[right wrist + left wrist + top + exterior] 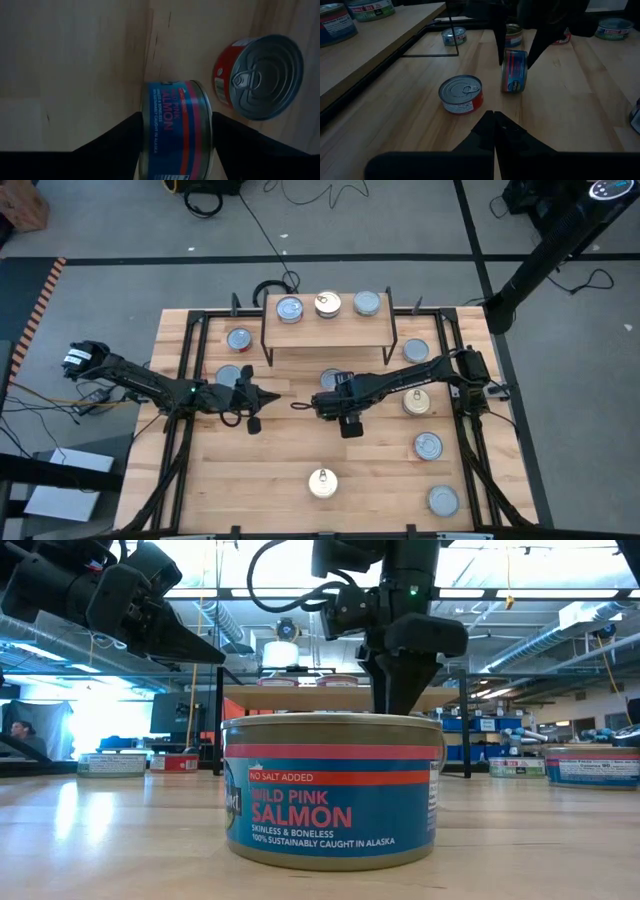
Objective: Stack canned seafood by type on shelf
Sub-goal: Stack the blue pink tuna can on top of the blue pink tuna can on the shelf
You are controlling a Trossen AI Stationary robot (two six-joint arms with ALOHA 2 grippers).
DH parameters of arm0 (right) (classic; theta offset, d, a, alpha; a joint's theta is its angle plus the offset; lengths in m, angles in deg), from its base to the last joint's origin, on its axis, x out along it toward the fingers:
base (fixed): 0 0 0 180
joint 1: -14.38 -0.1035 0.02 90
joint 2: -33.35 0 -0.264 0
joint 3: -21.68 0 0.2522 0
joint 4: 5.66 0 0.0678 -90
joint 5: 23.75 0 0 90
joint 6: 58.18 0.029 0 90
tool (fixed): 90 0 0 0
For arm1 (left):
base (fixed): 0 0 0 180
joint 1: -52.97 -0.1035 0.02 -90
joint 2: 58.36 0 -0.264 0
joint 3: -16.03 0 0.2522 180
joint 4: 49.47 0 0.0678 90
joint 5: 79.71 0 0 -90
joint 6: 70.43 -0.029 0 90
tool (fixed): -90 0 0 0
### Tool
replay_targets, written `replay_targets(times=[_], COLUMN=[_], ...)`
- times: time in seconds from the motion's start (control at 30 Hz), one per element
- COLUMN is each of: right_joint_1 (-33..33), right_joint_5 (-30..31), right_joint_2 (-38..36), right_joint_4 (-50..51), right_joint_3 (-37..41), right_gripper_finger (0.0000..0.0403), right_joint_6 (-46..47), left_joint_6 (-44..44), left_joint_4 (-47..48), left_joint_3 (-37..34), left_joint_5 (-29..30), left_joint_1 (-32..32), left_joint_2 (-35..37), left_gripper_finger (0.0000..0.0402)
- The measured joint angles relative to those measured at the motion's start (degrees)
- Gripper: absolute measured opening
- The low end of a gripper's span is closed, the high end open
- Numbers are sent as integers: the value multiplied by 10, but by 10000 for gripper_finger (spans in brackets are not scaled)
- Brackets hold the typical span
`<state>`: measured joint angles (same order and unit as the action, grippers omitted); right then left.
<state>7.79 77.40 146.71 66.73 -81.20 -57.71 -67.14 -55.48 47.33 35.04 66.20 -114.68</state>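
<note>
The left gripper (268,397) hovers low over the worktop (280,470), its fingers (492,131) pressed together; a red tin (461,93) sits just ahead of them. Right of it, the right gripper (328,394) reaches down, fingers (120,135) spread on either side of a salmon tin (175,125) standing on its edge between them. Beyond both fingers stands the shelf (328,338) with three tins (327,305) in a row on top.
</note>
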Motion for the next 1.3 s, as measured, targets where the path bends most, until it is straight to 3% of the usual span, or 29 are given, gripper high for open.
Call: replay_targets(times=[0.97,1.3], right_joint_1=[-9,-39], right_joint_5=[15,118], right_joint_2=[0,0], right_joint_4=[18,74], right_joint_3=[-5,-94], right_gripper_finger=[211,211], right_joint_6=[-31,-41], left_joint_6=[0,0], left_joint_4=[0,0], left_joint_3=[0,0], left_joint_5=[0,0], left_joint_1=[0,0], left_joint_2=[0,0], left_gripper_finger=[6,6])
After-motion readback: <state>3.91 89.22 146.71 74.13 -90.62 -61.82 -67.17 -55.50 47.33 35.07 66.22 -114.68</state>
